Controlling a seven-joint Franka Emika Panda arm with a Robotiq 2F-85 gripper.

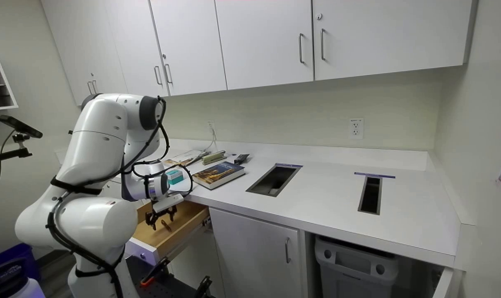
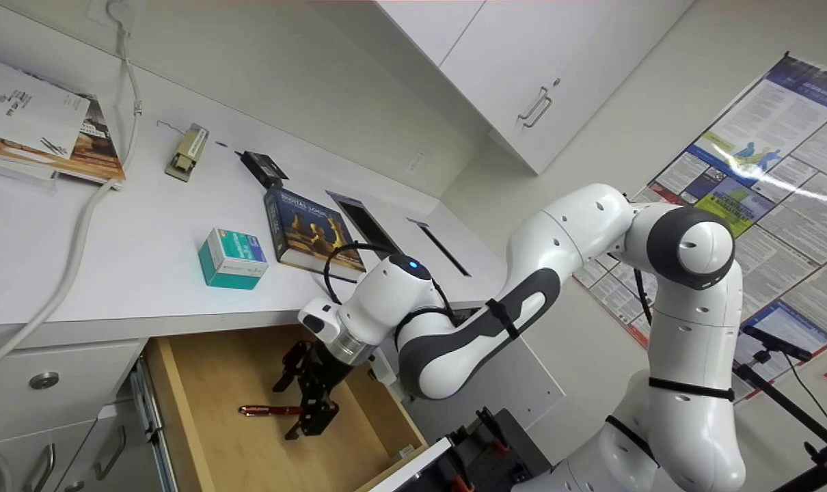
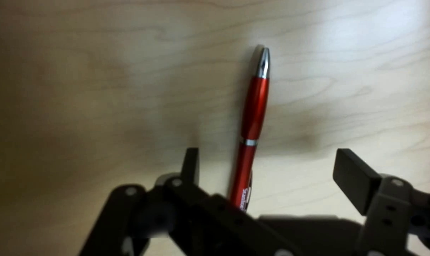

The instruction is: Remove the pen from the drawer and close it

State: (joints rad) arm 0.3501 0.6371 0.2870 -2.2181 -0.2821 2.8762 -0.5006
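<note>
The drawer (image 1: 187, 212) is pulled open below the counter and also shows open in an exterior view (image 2: 249, 465). The pen (image 3: 254, 106), red with a silver tip, lies flat on the light wood drawer floor. It also shows in both exterior views (image 1: 166, 225) (image 2: 260, 410). My gripper (image 3: 268, 167) is open and empty, inside the drawer and over the pen, as both exterior views (image 1: 163, 222) (image 2: 286, 412) show. In the wrist view the pen runs between the fingers, closer to the left one. Its rear end is hidden behind the gripper.
On the counter (image 2: 147, 273) above the drawer stand a teal and white box (image 2: 232, 260), a thick book (image 2: 311, 229), a stapler (image 2: 186, 152) and papers (image 2: 37, 116). A white cable (image 2: 78, 246) hangs over its edge. The drawer's side walls (image 2: 181, 417) stand around my gripper.
</note>
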